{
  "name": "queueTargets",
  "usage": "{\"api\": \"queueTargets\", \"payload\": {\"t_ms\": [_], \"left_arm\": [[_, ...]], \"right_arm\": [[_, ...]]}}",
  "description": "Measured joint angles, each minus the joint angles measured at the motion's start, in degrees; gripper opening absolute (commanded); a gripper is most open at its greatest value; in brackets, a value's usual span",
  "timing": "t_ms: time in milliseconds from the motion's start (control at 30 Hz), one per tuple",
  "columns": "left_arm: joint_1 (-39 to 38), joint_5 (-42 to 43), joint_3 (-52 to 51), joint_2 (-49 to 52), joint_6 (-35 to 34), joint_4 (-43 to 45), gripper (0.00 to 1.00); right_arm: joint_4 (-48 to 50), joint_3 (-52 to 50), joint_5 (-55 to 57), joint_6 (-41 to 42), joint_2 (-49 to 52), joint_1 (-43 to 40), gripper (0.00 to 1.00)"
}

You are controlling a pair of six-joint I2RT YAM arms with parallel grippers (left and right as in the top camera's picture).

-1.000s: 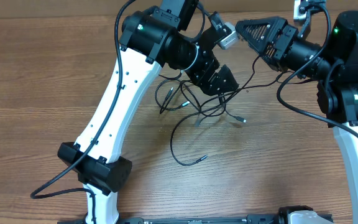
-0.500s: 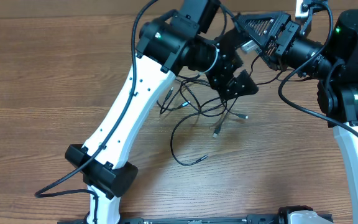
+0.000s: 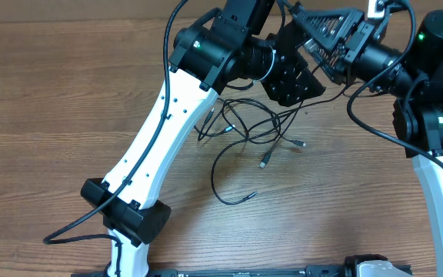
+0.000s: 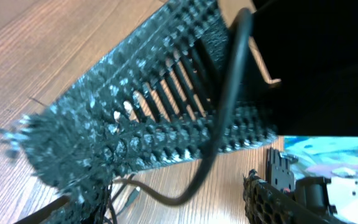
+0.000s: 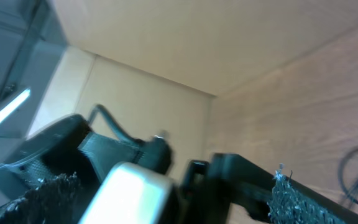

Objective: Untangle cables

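The cables (image 3: 237, 123) lie in a loose black tangle on the wooden table, with plug ends at the right (image 3: 300, 144), in the middle (image 3: 265, 163) and nearer the front (image 3: 251, 195). My left gripper (image 3: 302, 81) hovers over the tangle's upper right, close under my right gripper (image 3: 314, 31). In the left wrist view one cable strand (image 4: 225, 118) curves down between the left gripper (image 4: 173, 205) fingers, which stand apart with wood showing between them. The right gripper (image 5: 173, 199) is open, and the left arm's wrist fills the space between its fingertips (image 5: 294, 196).
The right gripper's ribbed finger (image 4: 135, 124) crosses most of the left wrist view, very near the left gripper. The left arm's white link (image 3: 156, 146) slants over the table's left-centre. The right arm's base (image 3: 437, 115) stands at the front edge, right of centre. A wall (image 5: 166, 37) rises behind the table.
My left arm swung up and right until its gripper sits against the right gripper, and its jaws narrowed somewhat. A cable strand and one plug shifted. The right gripper barely moved.
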Motion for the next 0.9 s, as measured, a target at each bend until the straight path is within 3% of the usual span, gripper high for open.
{"api": "queueTargets", "payload": {"t_ms": [167, 333, 667, 767, 900], "left_arm": [[0.0, -0.07, 0.0, 0.0, -1.05, 0.39, 0.71], [0.0, -0.24, 0.0, 0.0, -1.51, 1.36, 0.69], [0.0, -0.66, 0.0, 0.0, -4.02, 4.46, 0.24], [0.0, -0.94, 0.0, 0.0, -4.39, 4.55, 0.05], [-0.02, -2.4, 0.0, 0.0, -6.1, 5.84, 0.04]], "right_arm": [[6.93, 0.0, 0.0, 5.38, -0.02, -0.02, 1.0], [7.69, 0.0, 0.04, 8.11, -0.02, -0.02, 1.0], [7.72, 0.0, 0.13, 10.67, -0.02, 0.0, 1.0], [8.07, 0.0, 0.33, 10.73, -0.02, -0.02, 1.0], [8.63, 0.0, 0.52, 11.37, 0.0, -1.11, 1.0]]}}
